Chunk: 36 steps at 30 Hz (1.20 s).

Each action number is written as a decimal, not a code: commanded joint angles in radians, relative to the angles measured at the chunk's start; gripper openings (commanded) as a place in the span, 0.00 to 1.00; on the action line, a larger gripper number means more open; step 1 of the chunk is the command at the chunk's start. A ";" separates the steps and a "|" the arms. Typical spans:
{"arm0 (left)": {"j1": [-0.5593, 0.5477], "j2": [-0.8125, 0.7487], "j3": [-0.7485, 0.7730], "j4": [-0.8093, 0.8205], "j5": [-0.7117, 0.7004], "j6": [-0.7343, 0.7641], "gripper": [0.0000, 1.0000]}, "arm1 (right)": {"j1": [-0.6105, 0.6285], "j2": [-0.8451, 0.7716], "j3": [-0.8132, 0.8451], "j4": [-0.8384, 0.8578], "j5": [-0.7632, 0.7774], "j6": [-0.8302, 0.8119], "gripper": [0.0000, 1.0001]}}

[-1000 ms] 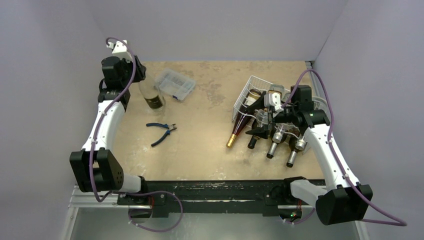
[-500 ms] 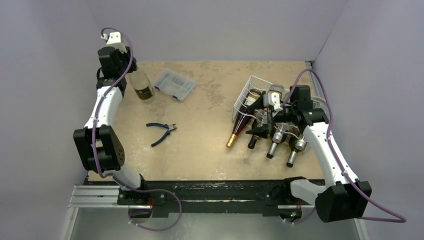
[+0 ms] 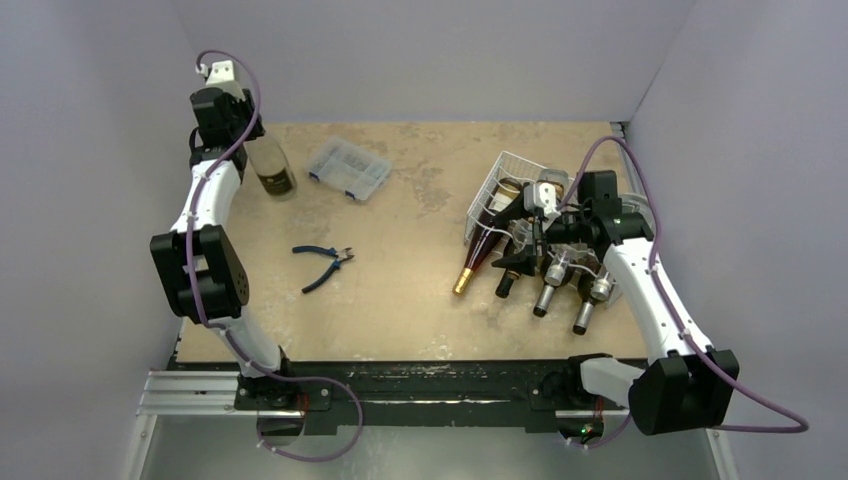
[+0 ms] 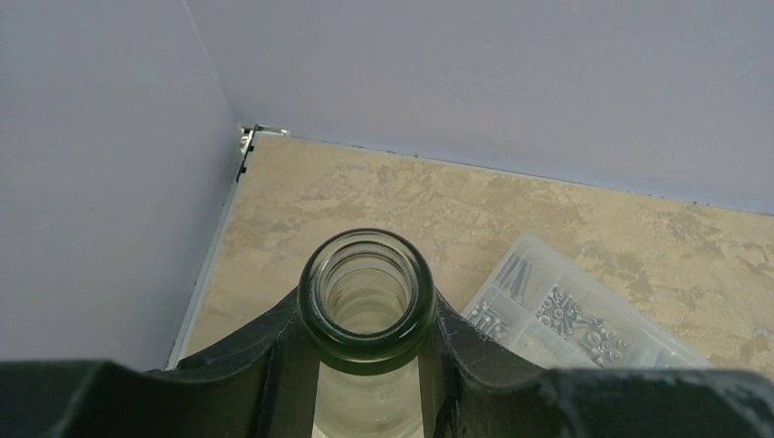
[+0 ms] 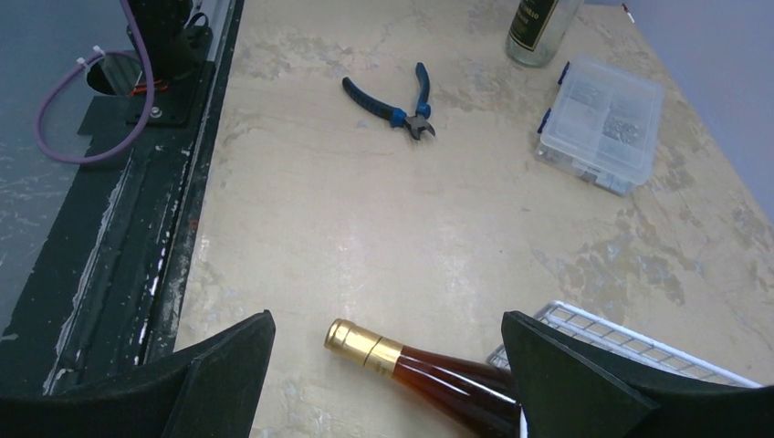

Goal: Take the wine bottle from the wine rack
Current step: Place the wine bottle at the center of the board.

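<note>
Seen from above, the left arm reaches to the counter's (image 3: 420,320) far-left corner, at about 10 o'clock, where its fingers (image 4: 274,365) are closed narrowly on the neck of a clear wine bottle (image 3: 272,170). The left wrist view shows the bottle's open green-tinted mouth between the two dark fingers, which press on either side just under the lip. The bottle stands upright with a dark label low on its body, well apart from the wine rack (image 3: 492,190); whether its base touches the counter cannot be told. At the bottle's 3 o'clock, just beside it, lies a clear plastic compartment box (image 3: 350,168) with small hardware inside. At the box's 6 o'clock, a pair of blue-handled pliers (image 3: 322,262) lies flat on the counter. The white wire rack sits at the counter's 3 o'clock side and carries several bottles lying with their necks pointing toward 6 to 7 o'clock. Among them are an amber wine bottle (image 3: 475,258) with a gold foil cap on the rack's 9 o'clock side and dark bottles with silver caps (image 3: 545,300) toward its 3 o'clock side. The right arm's fingers (image 5: 210,374) hang above the rack, spread wide and holding nothing, with the amber bottle's gold cap and neck below the gap between them.
</note>
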 commanded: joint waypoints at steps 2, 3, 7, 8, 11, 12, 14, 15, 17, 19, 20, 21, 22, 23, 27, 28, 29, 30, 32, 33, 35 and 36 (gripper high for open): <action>0.016 -0.020 0.115 0.228 0.018 0.006 0.00 | -0.009 0.005 0.014 -0.006 -0.002 -0.014 0.99; 0.017 -0.016 0.117 0.229 0.021 0.005 0.00 | -0.010 0.007 0.014 -0.006 -0.001 -0.014 0.99; 0.022 -0.004 0.119 0.232 0.027 0.004 0.00 | -0.014 0.008 0.013 -0.004 0.001 -0.013 0.99; 0.023 -0.003 0.118 0.230 0.027 0.004 0.00 | -0.016 0.010 0.012 -0.003 0.001 -0.013 0.99; 0.023 -0.003 0.116 0.224 0.027 0.002 0.04 | -0.021 0.010 0.011 -0.002 0.004 -0.011 0.99; 0.022 -0.006 0.112 0.224 0.028 0.001 0.07 | -0.022 0.010 0.011 -0.001 0.006 -0.010 0.99; 0.022 -0.015 0.101 0.224 0.029 0.000 0.15 | -0.024 0.009 0.011 0.000 0.009 -0.011 0.99; 0.023 -0.019 0.094 0.226 0.033 0.000 0.18 | -0.025 0.007 0.011 0.000 0.011 -0.011 0.99; 0.022 -0.031 0.077 0.228 0.039 -0.003 0.26 | -0.026 0.005 0.010 0.001 0.011 -0.012 0.99; 0.022 -0.047 0.057 0.233 0.041 -0.007 0.34 | -0.028 0.001 0.009 0.003 0.011 -0.011 0.99; 0.024 -0.054 0.046 0.234 0.043 -0.008 0.38 | -0.028 0.001 0.008 0.003 0.011 -0.011 0.99; 0.022 -0.061 0.036 0.236 0.046 -0.009 0.42 | -0.029 -0.002 0.008 0.004 0.011 -0.011 0.99; 0.023 -0.068 0.028 0.235 0.048 -0.012 0.47 | -0.029 -0.003 0.006 0.005 0.011 -0.011 0.99; 0.023 -0.075 0.019 0.236 0.050 -0.016 0.52 | -0.029 -0.005 0.006 0.006 0.011 -0.011 0.99; 0.023 -0.108 -0.010 0.224 0.066 -0.034 0.72 | -0.029 -0.010 0.002 0.012 0.017 -0.009 0.99; 0.023 -0.119 -0.016 0.218 0.068 -0.041 0.77 | -0.030 -0.013 0.001 0.013 0.018 -0.009 0.99; 0.023 -0.133 -0.022 0.208 0.067 -0.046 0.82 | -0.030 -0.014 0.000 0.014 0.019 -0.010 0.99; 0.024 -0.147 -0.027 0.195 0.065 -0.050 0.87 | -0.030 -0.017 -0.001 0.015 0.019 -0.010 0.99; 0.024 -0.184 -0.040 0.166 0.052 -0.064 0.95 | -0.032 -0.020 -0.003 0.017 0.020 -0.009 0.99; 0.024 -0.206 -0.045 0.146 0.046 -0.072 0.98 | -0.031 -0.023 -0.003 0.017 0.020 -0.010 0.99; 0.030 -0.261 -0.055 0.099 0.045 -0.095 1.00 | -0.033 -0.028 -0.003 0.017 0.017 -0.010 0.99; 0.032 -0.288 -0.064 0.079 0.047 -0.109 1.00 | -0.034 -0.031 -0.003 0.017 0.015 -0.008 0.99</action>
